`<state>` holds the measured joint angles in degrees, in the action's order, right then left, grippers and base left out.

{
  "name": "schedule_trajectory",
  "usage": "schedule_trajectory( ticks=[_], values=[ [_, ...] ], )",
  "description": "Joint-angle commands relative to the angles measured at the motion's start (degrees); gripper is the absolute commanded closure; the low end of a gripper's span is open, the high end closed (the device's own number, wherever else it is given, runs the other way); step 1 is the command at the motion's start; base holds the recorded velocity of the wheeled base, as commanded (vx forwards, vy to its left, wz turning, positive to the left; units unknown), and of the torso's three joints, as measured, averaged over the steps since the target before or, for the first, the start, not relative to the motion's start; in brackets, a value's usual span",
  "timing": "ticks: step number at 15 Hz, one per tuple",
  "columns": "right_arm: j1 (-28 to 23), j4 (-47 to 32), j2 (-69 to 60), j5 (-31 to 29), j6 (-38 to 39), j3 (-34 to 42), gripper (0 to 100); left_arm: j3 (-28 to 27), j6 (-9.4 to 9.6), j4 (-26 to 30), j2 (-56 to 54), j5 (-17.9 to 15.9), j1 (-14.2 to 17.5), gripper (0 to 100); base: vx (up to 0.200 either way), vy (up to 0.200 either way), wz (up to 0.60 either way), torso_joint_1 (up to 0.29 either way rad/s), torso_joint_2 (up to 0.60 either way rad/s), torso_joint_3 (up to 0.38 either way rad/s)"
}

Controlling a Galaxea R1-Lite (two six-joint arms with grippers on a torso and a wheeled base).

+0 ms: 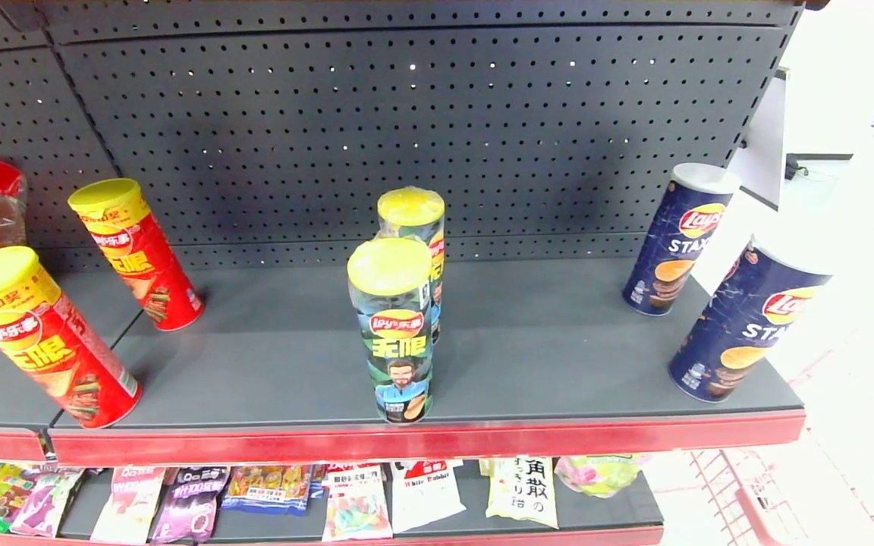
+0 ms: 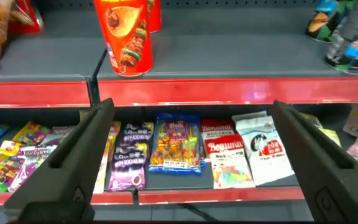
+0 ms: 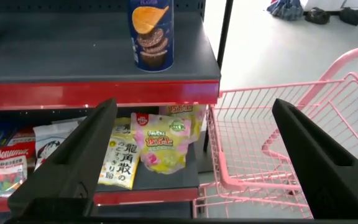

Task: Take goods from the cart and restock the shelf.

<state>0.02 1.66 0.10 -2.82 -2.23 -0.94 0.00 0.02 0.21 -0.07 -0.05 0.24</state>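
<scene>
- A dark grey shop shelf (image 1: 558,356) with a red front lip is stretching across the head view, with a dark perforated panel (image 1: 331,136) rising behind it.
- At the left, two red chip cans (image 1: 46,337) with yellow lids are standing upright, one near the front lip and one farther back.
- In the middle, two green cans (image 1: 395,334) with yellow lids are standing one directly behind the other.
- At the right, two blue cans (image 1: 748,318) with white lids are standing well apart, one at the back and one near the front corner.
- Beneath, flat snack bags (image 1: 353,500) are lying in a row on a lower shelf (image 1: 604,516).
- The left gripper (image 2: 191,112) is hovering before the lower shelf, fingers spread wide with nothing between them.
- The right gripper (image 3: 194,109) is hanging by the shelf's right end, fingers likewise spread and holding nothing.
- A pink wire cart (image 3: 253,134) is standing just right of the shelving, beside the lower shelf's end.
- A pale floor (image 1: 862,379) is opening out to the right.
</scene>
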Motion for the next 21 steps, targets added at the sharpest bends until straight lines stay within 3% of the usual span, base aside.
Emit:
schedule_trajectory(
  ticks=[1, 14, 21],
  values=[
    [0.1, 0.0, 0.0, 0.0, 0.0, 0.0, 0, 0.0, -0.02, 0.0, 0.1, 0.0, 0.0, 0, 0.000, 0.200, 0.00, 0.007, 0.00, 0.002],
    [0.1, -0.1, 0.1, 0.7, -1.5, 0.0, 0, 0.0, -0.02, 0.0, 0.1, 0.0, 0.0, 0, 0.000, 0.015, 0.00, 0.001, 0.00, 0.000],
    [0.1, -0.1, 0.0, 0.7, 1.8, 0.0, 0, 0.0, -0.02, 0.0, 0.1, 0.0, 0.0, 0, 0.000, 0.000, 0.00, 0.000, 0.00, 0.000]
  ],
)
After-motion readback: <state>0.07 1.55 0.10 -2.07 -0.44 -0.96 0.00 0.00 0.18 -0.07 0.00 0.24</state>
